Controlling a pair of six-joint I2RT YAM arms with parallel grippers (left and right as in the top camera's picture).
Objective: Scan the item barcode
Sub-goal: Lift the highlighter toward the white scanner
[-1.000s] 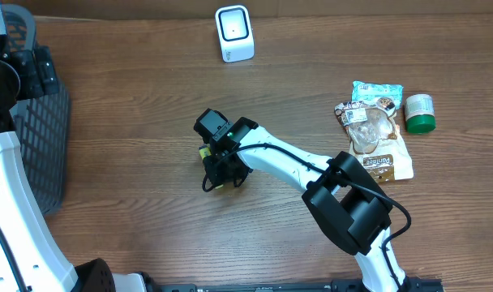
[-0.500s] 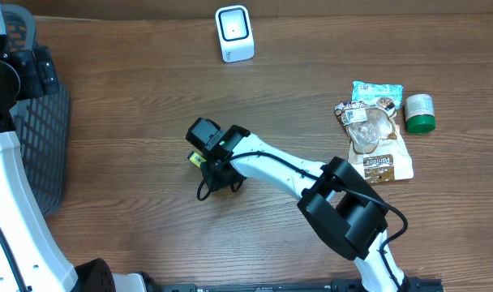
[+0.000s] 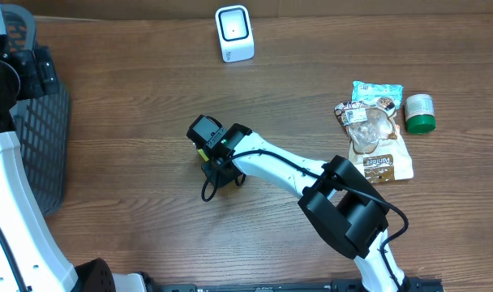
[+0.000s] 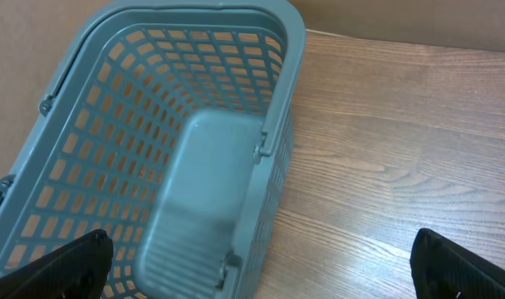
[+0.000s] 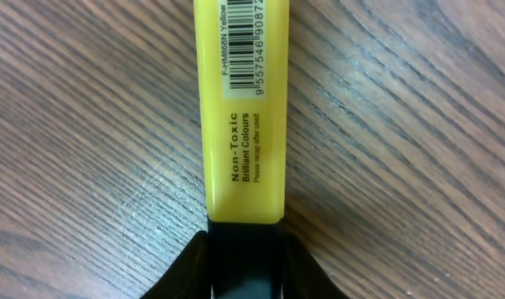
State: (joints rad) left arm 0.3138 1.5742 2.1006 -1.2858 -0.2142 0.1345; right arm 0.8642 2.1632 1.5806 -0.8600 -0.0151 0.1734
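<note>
A: Entry, right claw. Where does the highlighter sit against it?

B: From overhead, only a sliver of yellow shows at the claw's left edge, on the table left of centre. The wrist camera is clearer. The highlighter lies flat on the wood and runs straight out from between the fingers. Its black end is seated in the claw, and the yellow body points away.

A: State of that claw?

B: It is pinched on the black end. Dark finger surfaces sit against both sides with no visible gap.

A: Barcode?

B: It faces up toward the wrist camera, on the far part of the body. The top edge of the view cuts it off.

A: Scanner?

B: It is white and stands at the far edge of the table, well apart from the highlighter.

A: Left claw?

B: It is spread wide. The two tips show at the bottom corners of its view, above the grey basket at the table's left side.

A: Other items?

B: Snack bags and a green-based jar lie at the right.
</note>
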